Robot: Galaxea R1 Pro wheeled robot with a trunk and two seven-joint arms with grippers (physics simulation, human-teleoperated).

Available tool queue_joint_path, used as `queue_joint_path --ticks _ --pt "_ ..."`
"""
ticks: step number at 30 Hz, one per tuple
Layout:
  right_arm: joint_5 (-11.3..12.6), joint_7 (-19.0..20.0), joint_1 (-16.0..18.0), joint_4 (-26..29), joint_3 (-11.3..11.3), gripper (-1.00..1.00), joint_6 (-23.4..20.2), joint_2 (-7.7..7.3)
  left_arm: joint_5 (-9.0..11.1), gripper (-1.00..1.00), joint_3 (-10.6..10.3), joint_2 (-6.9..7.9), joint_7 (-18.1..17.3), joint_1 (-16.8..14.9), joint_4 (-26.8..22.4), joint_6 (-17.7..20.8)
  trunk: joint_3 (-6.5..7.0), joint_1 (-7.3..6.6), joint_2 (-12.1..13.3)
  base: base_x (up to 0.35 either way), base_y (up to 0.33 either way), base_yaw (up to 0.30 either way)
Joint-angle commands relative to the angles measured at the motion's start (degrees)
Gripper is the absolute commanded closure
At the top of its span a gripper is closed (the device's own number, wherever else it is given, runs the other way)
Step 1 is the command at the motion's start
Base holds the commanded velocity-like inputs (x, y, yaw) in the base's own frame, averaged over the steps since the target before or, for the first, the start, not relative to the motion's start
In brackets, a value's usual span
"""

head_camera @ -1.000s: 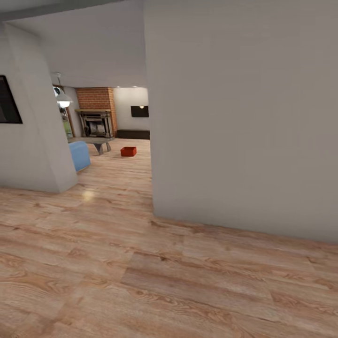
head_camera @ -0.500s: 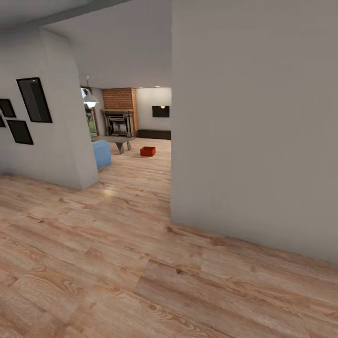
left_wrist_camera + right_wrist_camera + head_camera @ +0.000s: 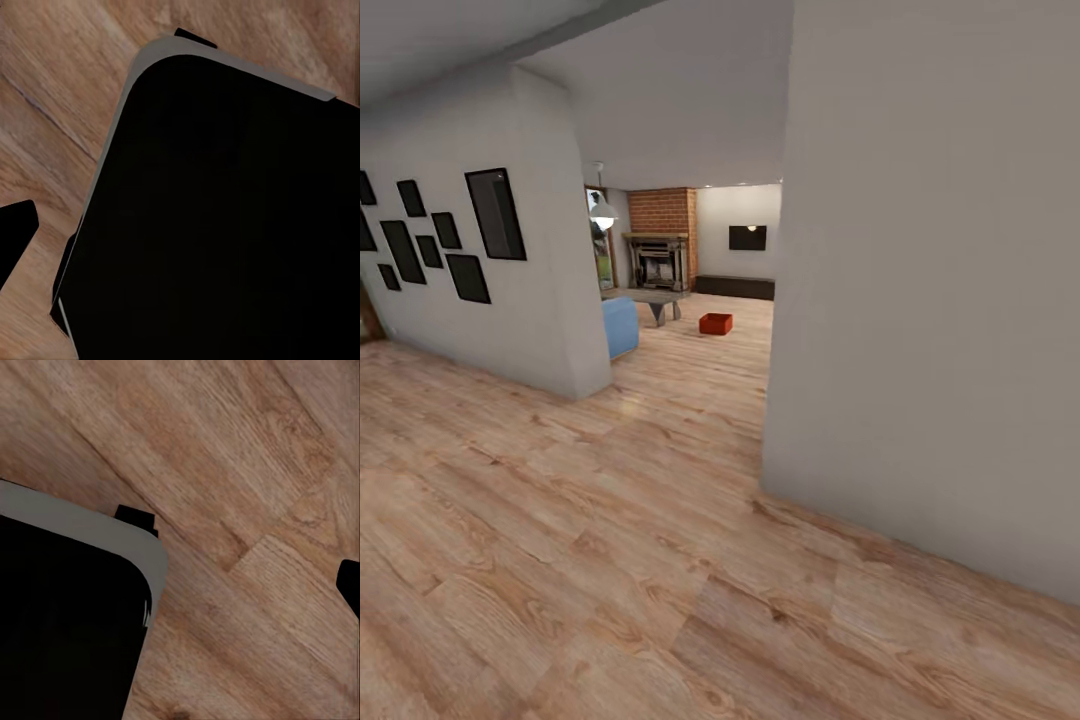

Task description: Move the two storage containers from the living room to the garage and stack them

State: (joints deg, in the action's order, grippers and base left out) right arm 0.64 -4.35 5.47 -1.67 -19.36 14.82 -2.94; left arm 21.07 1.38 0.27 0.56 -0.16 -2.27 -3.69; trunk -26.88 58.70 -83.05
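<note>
One of the storage containers (image 3: 715, 323), a small red-orange box, sits far off on the light wood planks of the living room (image 3: 690, 300), seen through the opening between two pale walls. It lies just right of a low grey table (image 3: 658, 298). In the left wrist view a dark fingertip (image 3: 16, 238) of my left gripper (image 3: 180, 240) stands at the picture's edge over wood planks. A dark fingertip (image 3: 350, 585) of my right gripper (image 3: 180, 585) likewise stands at the edge, with bare wood where the fingers would meet. Neither holds anything.
A pale wall corner (image 3: 775, 480) juts out close on the right. A wall with several black picture frames (image 3: 490, 215) ends in a corner at left. Beyond are a blue sofa end (image 3: 620, 326), brick fireplace (image 3: 660, 255) and wall TV (image 3: 747, 237). My black base (image 3: 225, 225) shows beneath both wrists.
The whole head view has shifted: the opening and container now sit further right, and more picture frames show on the left wall. The container itself has not moved.
</note>
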Motion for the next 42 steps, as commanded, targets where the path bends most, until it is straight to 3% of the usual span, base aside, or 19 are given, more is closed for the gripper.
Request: queue_joint_path --ticks 1,9,42 --pt "0.06 -0.22 0.07 -0.18 -0.48 -1.00 0.30 0.03 0.08 -1.00 0.11 -0.01 0.06 -0.02 -0.01 -0.04 -0.05 0.03 -0.03 0.326 0.000 0.267" --pt "0.06 -0.22 0.07 -0.18 -0.51 -1.00 0.31 0.12 -0.11 -1.00 0.01 -0.13 0.06 0.01 -0.01 -0.37 -0.05 0.03 -0.03 0.325 0.000 0.206" --pt "0.23 -0.83 0.07 -0.18 -0.33 -1.00 0.30 -0.22 -0.24 -1.00 -0.15 -0.34 0.06 0.02 -0.01 -0.79 -0.05 0.03 -0.03 0.325 0.000 0.003"
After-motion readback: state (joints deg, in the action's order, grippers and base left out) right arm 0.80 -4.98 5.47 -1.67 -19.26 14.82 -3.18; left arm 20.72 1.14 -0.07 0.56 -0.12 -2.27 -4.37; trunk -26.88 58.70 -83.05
